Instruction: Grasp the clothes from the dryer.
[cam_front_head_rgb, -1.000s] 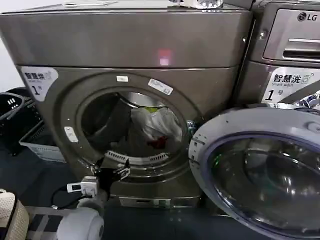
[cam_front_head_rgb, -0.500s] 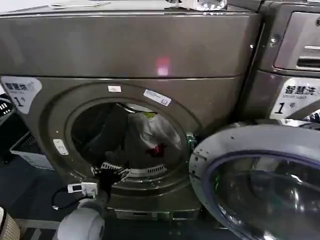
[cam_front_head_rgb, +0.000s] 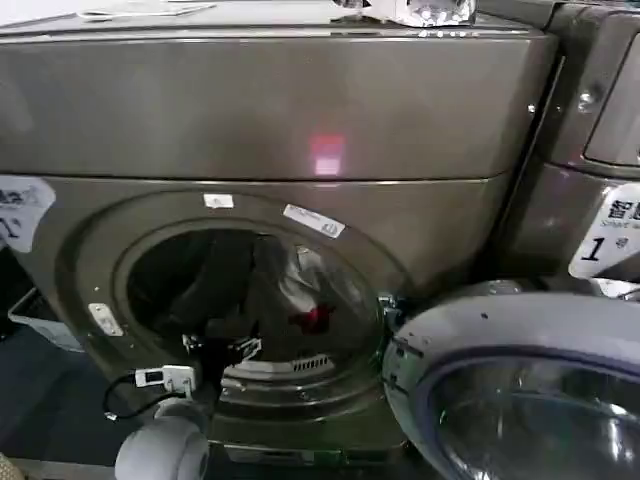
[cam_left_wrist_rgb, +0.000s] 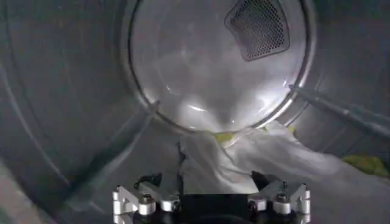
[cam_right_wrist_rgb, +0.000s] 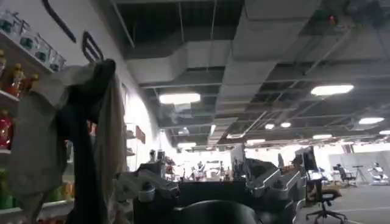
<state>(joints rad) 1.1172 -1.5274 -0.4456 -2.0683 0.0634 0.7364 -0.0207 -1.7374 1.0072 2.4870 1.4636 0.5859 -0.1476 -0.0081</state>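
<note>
The left gripper (cam_front_head_rgb: 215, 347) is sitting at the lower lip of the dryer (cam_front_head_rgb: 270, 110) porthole, reaching into the drum, fingers (cam_left_wrist_rgb: 135, 199) spread wide and gripping nothing. The clothes (cam_left_wrist_rgb: 244, 164) are lying heaped on the drum floor toward the back wall, just ahead of the fingertips and apparently not touching them. From the head view the pile (cam_front_head_rgb: 300, 295) is showing pale with a red patch. The dryer door (cam_front_head_rgb: 520, 390) is hanging open beside the porthole. The right gripper (cam_right_wrist_rgb: 201, 201) is pointing away from the dryer, open and holding nothing, with a dark and beige garment (cam_right_wrist_rgb: 79, 134) hanging off to its left
</note>
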